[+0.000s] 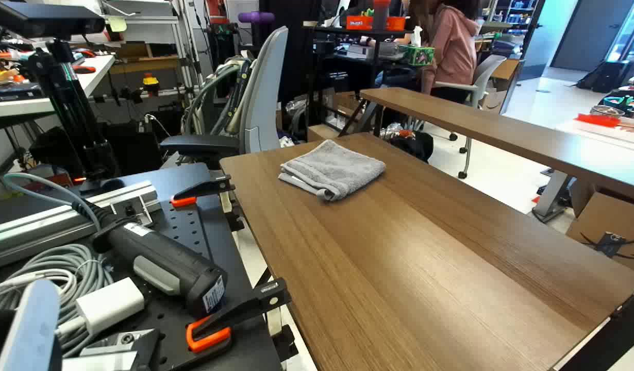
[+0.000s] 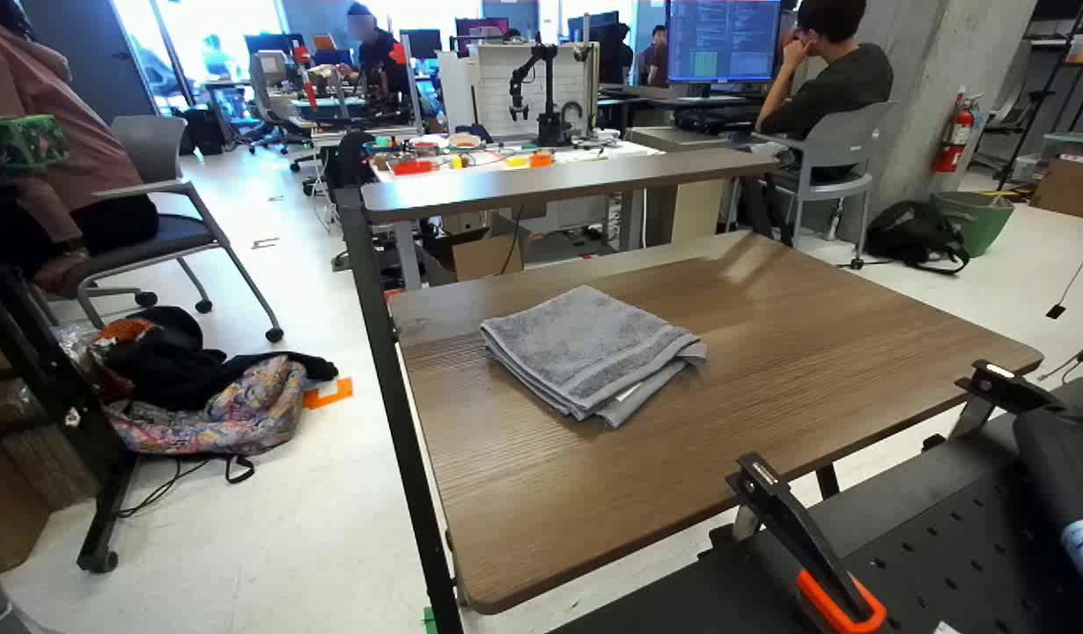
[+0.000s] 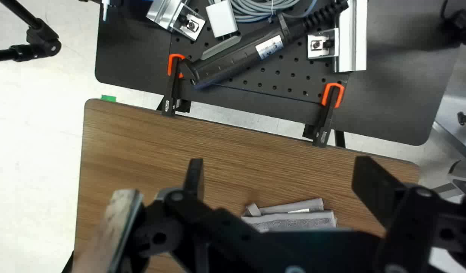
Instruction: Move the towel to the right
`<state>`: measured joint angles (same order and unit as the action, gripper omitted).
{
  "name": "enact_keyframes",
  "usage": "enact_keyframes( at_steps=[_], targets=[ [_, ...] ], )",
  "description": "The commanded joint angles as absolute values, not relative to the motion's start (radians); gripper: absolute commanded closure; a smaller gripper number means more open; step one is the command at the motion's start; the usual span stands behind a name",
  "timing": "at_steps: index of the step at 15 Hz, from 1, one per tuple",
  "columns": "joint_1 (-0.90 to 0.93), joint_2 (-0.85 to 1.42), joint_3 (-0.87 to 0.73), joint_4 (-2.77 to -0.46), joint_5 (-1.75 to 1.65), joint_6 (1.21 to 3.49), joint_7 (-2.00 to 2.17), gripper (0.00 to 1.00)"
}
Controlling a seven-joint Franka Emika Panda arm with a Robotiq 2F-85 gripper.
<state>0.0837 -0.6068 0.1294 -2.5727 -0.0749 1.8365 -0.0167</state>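
Observation:
The towel is a grey folded cloth lying flat on the wooden tabletop in both exterior views (image 1: pixel 335 167) (image 2: pixel 590 348). It lies near one end of the tabletop (image 1: pixel 425 268). In the wrist view only one edge of the towel (image 3: pixel 293 220) shows, with a small loop and a white label. The gripper body hides the rest of it there. My gripper (image 3: pixel 280 167) is open, its two fingers wide apart with nothing between them. It is above the tabletop, apart from the towel. The gripper does not show in either exterior view.
A black perforated bench (image 3: pixel 286 81) stands along one long edge of the tabletop, across a narrow gap. It holds a dark handheld tool (image 3: pixel 240 55), cables and metal profiles. Orange-handled clamps (image 3: pixel 331 98) sit at its edge. A raised wooden shelf (image 2: pixel 568 182) runs along the opposite side.

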Motion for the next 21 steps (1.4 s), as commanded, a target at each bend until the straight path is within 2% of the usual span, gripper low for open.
enact_keyframes(
  at_steps=[1,7,10,16,21],
  targets=[
    [0.095,-0.606,0.119,-2.571,-0.080,1.835,-0.011,0.00],
    [0.094,-0.583,0.125,-2.576,-0.075,1.868,0.008,0.00],
    [0.089,-0.525,0.138,-2.604,-0.046,2.060,0.092,0.00],
    [0.086,-0.245,0.171,-2.573,-0.009,2.358,0.260,0.00],
    [0.099,0.047,0.172,-2.448,0.034,2.489,0.364,0.00]
  ],
)
